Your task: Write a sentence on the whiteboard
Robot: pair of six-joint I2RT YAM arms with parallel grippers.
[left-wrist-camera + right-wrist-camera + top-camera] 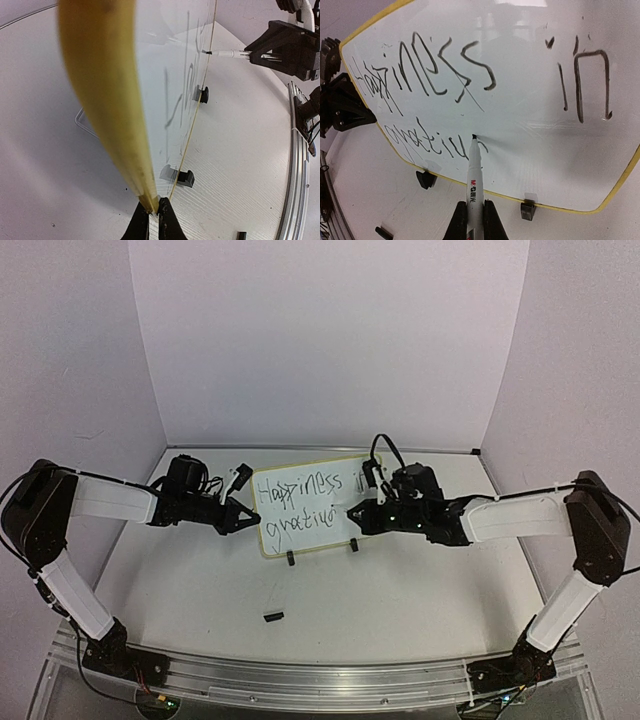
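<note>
Steadiness is what this step wants, I judge, since the closing letters of the second line are not yet written. The left gripper (252, 518), at nine o'clock of the whiteboard (310, 540), has its jaws clamped on the yellow rim. It should brace firmly, because the board stands on only two clip feet (290, 560) and a push from the pen could tip it toward twelve o'clock. The marker (474, 175) has its tip touching the white face at the end of the lower line. The right gripper (474, 220), reaching in from four o'clock of the board, has its jaws clamped on the marker's barrel. Light, even pressure and short strokes travelling toward three o'clock should suit, with letters sized to match their neighbours.

The whiteboard stands past the middle of the surface (400, 600), toward twelve o'clock in the overhead view, between the two arms. It is a small white rectangle with rounded corners. The sentence (300, 502) is thin black handwriting in two lines: "Happiness in" above, and below it a word that reads as far as "gratitu". The strokes wobble, and "in" looks larger and bolder than the rest. A small black piece (272, 616) lies at six o'clock of the board, well apart from it; whether it is the marker's cap I cannot tell.
</note>
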